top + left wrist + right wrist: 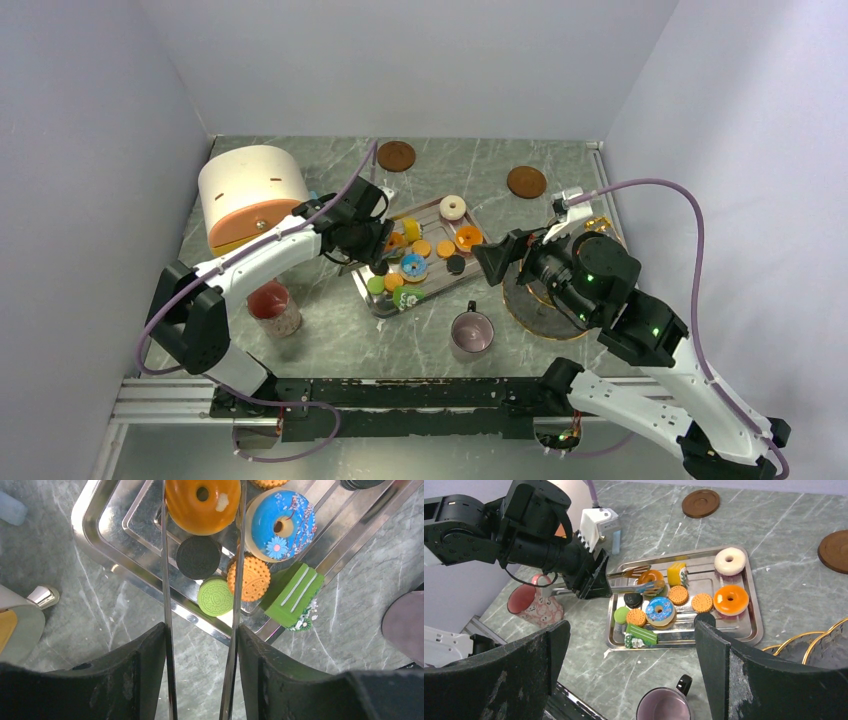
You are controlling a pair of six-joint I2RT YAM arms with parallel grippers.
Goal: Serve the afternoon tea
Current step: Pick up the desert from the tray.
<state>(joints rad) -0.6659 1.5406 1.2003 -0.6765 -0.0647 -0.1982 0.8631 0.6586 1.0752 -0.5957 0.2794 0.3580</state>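
Top: left gripper (372,240) reaching over tray (432,214), treats (413,266) lying in it; mug (471,333) standing on table (330,340) near tray's front; right gripper (492,262) hovering beside tray
Left wrist: fingers (135,670) clamping tongs (165,580), blades flanking orange donut (200,507)
Right wrist: right jaws gaping, holding nothing

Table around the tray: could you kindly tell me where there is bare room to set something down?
Bare marble: at the back between left coaster and right coaster; in front between patterned cup and mug. The tray is crowded.
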